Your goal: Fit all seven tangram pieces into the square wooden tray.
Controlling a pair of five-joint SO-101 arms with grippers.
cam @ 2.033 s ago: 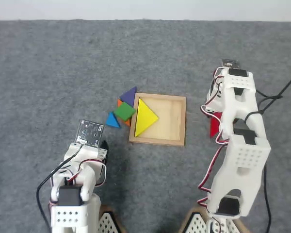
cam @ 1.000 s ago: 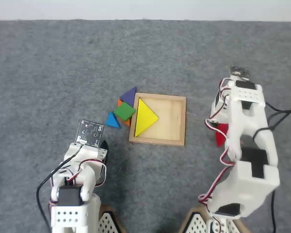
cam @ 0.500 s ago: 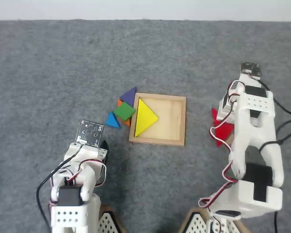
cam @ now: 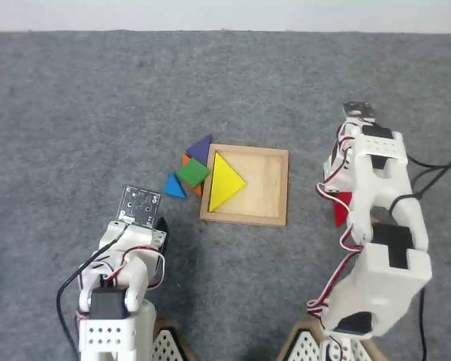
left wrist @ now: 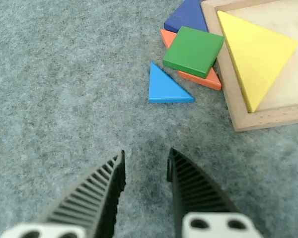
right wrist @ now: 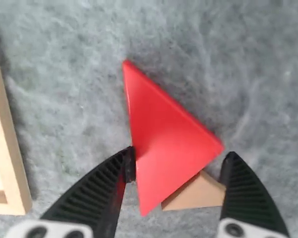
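Where the tray (cam: 244, 219) lies, grey carpet (cam: 98, 98) spreads.

Right arm (cam: 376, 195) swings back in toward the tray (cam: 248, 148), gripper (right wrist: 180, 157) now straddling the red triangle (right wrist: 164, 144) again.

No legible text, number, label or sign in any view. Faces of the pieces (left wrist: 193, 49) and the tray (cam: 244, 219) are plain colour and bare wood. Circuit board (cam: 139, 204) on the left arm's wrist bears marks too small to read.
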